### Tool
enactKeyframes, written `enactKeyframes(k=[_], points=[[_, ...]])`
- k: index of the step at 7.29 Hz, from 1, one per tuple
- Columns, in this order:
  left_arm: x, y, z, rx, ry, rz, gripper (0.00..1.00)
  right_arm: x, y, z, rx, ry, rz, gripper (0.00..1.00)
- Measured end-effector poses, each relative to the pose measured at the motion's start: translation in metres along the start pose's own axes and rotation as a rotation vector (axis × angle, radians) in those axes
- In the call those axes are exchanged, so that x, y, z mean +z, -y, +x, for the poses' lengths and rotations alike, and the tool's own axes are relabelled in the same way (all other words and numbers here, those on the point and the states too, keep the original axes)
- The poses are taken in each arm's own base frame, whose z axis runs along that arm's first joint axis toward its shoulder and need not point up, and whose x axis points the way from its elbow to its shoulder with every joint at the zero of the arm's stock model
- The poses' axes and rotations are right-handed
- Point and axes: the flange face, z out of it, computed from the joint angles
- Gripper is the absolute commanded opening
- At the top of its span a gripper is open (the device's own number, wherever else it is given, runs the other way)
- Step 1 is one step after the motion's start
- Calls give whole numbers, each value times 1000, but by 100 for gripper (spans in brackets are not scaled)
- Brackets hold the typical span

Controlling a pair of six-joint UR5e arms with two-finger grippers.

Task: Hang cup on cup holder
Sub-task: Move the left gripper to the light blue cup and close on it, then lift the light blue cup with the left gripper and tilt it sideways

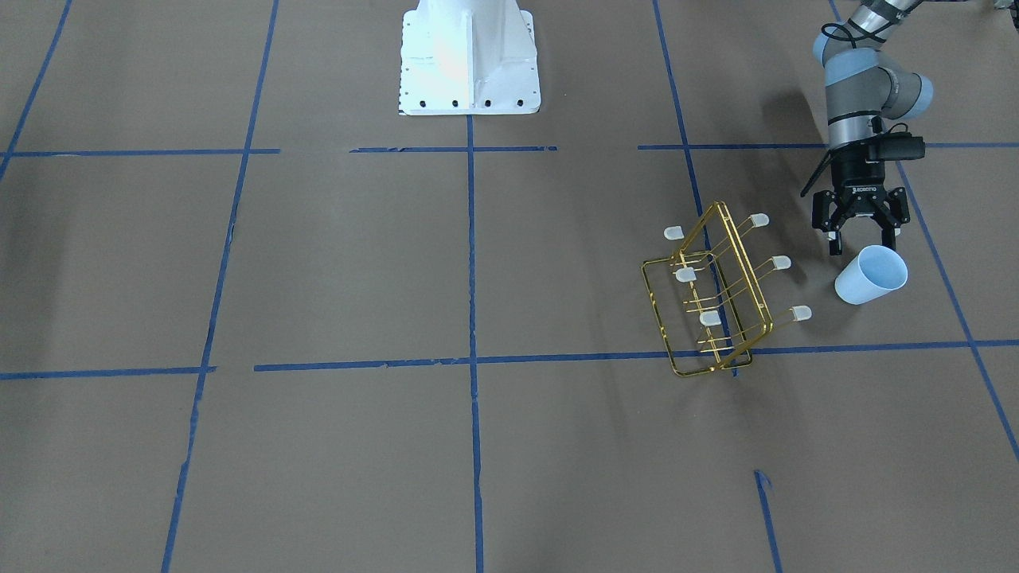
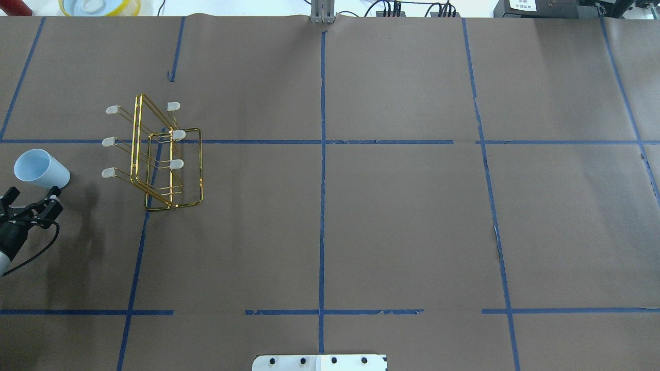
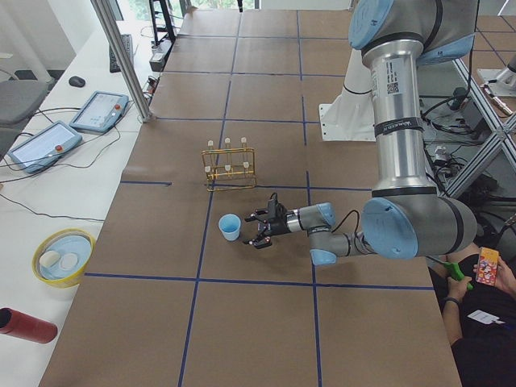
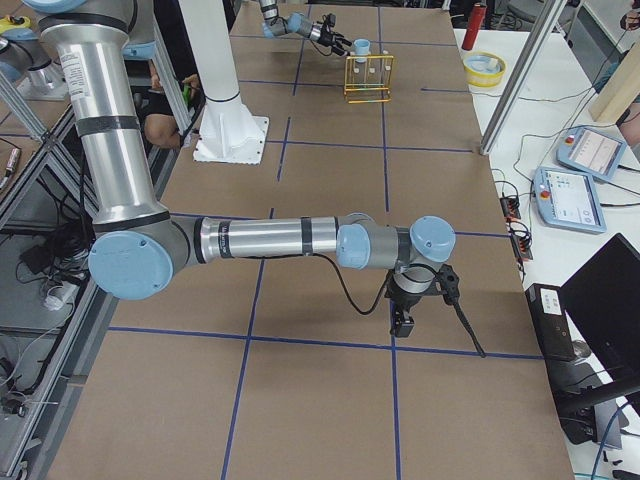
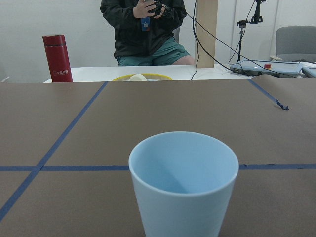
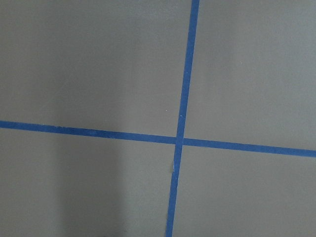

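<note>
The pale-blue cup stands upright on the brown table, mouth up, a short way from the rack. It shows close and centred in the left wrist view and at the left edge from overhead. The gold wire cup holder stands nearby with its white-capped prongs bare. My left gripper is open and empty, low over the table just short of the cup. My right gripper hangs over the table far from both; I cannot tell whether it is open or shut.
The robot's white base stands at the table's middle edge. A yellow bowl and a red bottle sit past the table's left end. A seated person is beyond that end. Blue tape lines grid the table.
</note>
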Motion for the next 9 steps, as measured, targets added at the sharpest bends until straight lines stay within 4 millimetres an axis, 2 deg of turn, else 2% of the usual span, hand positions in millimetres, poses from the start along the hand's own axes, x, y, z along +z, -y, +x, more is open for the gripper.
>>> enactKeyframes(k=[6, 9], points=[[24, 3, 2, -12, 32, 31, 98, 0, 0, 0, 0, 0, 0, 100], [39, 2, 11, -23, 42, 46, 98, 0, 0, 0, 0, 0, 0, 100]])
